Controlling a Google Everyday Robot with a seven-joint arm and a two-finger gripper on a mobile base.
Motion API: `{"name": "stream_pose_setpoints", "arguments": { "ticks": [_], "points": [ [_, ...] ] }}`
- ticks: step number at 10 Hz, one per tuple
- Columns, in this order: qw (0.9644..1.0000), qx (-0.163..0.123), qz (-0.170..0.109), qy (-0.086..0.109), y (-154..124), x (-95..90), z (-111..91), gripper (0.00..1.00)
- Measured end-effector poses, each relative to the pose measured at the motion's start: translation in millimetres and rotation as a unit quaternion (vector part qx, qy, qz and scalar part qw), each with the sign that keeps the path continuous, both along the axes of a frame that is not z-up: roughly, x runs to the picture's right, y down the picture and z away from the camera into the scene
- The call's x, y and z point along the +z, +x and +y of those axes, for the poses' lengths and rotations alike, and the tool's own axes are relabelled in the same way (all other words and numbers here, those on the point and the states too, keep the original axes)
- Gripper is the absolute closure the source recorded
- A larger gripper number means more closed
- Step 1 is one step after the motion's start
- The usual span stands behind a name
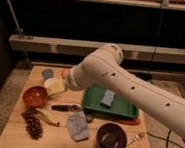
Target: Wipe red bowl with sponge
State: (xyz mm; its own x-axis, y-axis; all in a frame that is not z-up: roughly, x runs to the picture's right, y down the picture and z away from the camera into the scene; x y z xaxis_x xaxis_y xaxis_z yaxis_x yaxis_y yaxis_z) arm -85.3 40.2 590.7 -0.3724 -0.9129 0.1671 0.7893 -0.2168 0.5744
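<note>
**A Wooden Table in a Dark Room**

In the camera view, a wooden table [18, 136] was seen in a dark room, with a long pale shelf [54, 45] set behind it. The red bowl [34, 96] was placed near the table's left edge. The sponge [108, 98] was laid inside the green tray [124, 111], well apart from that bowl. The gripper [54, 86] was held high above the table, fingers spread apart, with nothing in them. A grey-blue cloth [78, 125] and a dark bowl [112, 137] were laid near the front.
</note>
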Motion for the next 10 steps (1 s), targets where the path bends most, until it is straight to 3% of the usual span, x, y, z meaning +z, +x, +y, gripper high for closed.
{"name": "stream_pose_setpoints", "arguments": {
  "ticks": [3, 6, 10],
  "points": [
    [0.9976, 0.016, 0.067, -0.001, 68.6, 19.4, -9.3, 0.20],
    [0.9905, 0.028, 0.135, -0.006, 145.8, 43.4, -16.9, 0.20],
    [0.9903, 0.025, 0.137, -0.006, 145.9, 43.2, -16.4, 0.20]
  ]
}}
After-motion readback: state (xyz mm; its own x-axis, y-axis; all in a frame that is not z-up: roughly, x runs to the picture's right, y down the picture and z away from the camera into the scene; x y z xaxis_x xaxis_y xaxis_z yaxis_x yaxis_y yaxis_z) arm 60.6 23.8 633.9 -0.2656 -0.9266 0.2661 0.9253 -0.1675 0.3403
